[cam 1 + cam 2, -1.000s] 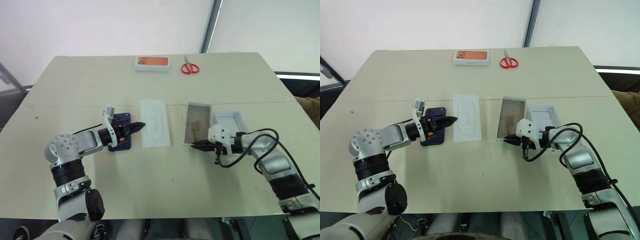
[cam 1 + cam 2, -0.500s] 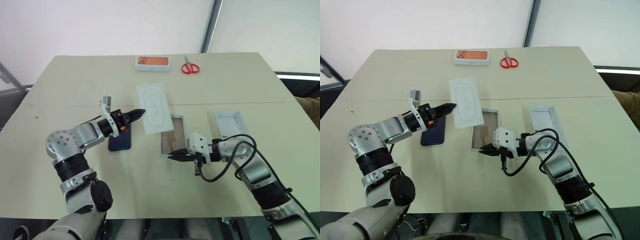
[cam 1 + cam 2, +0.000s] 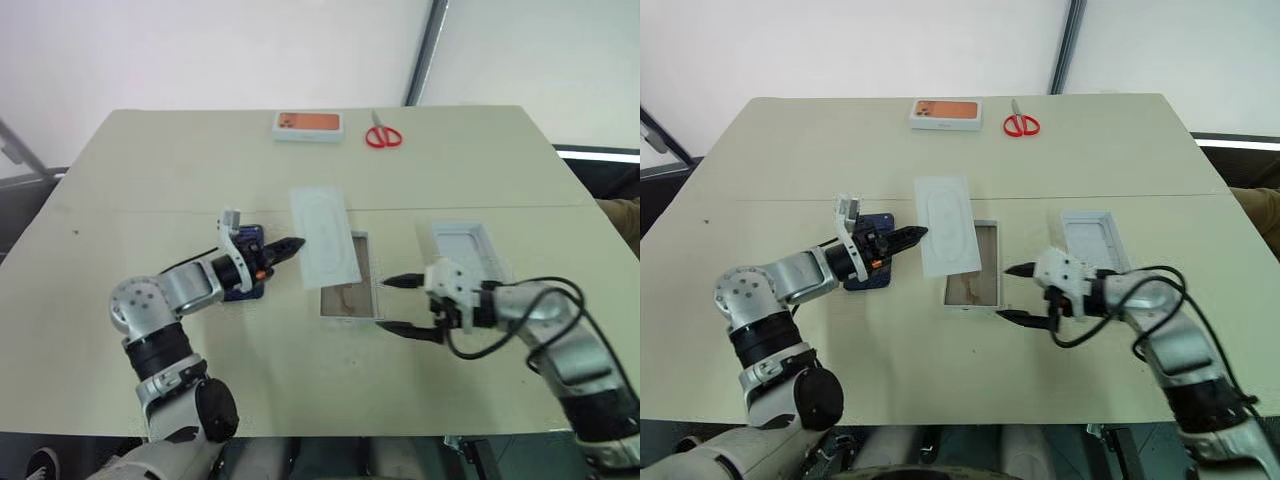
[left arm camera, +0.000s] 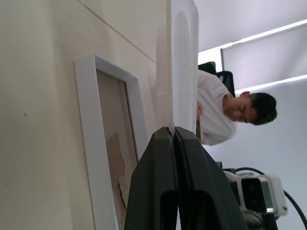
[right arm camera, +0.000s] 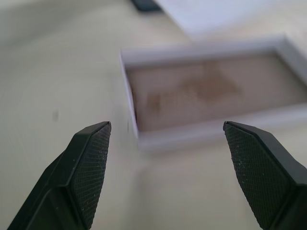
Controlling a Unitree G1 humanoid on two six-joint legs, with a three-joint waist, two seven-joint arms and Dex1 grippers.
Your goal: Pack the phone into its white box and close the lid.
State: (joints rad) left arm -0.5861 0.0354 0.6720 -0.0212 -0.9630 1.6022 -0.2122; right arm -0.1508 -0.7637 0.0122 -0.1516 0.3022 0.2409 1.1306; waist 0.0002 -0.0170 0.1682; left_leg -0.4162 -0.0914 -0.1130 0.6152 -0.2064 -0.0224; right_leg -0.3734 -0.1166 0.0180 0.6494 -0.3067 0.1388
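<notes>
My left gripper [image 3: 291, 244] is shut on the middle of the left edge of a flat white insert card [image 3: 325, 235], holding it tilted over the far left edge of the white box [image 3: 347, 291]. The wrist view shows the closed fingers [image 4: 163, 143] pinching the card [image 4: 183, 57] beside the box [image 4: 86, 134]. The box lies open at mid-table, brown lining up. The dark blue phone [image 3: 246, 275] lies flat under my left wrist, partly hidden. My right gripper [image 3: 386, 304] stands open just right of the box, holding nothing, the box's [image 5: 206, 91] near end ahead of it. The lid [image 3: 465, 246] lies inside-up further right.
An orange-topped box [image 3: 308, 124] and red scissors [image 3: 381, 136] lie at the table's far edge. A person [image 4: 230, 110] sits beyond the table in the left wrist view. The near part of the table [image 3: 300, 390] is bare.
My right gripper dragged the white box left from beside the lid to mid-table, then opened and drew back. My left gripper lifted the insert card and held it over the box's edge.
</notes>
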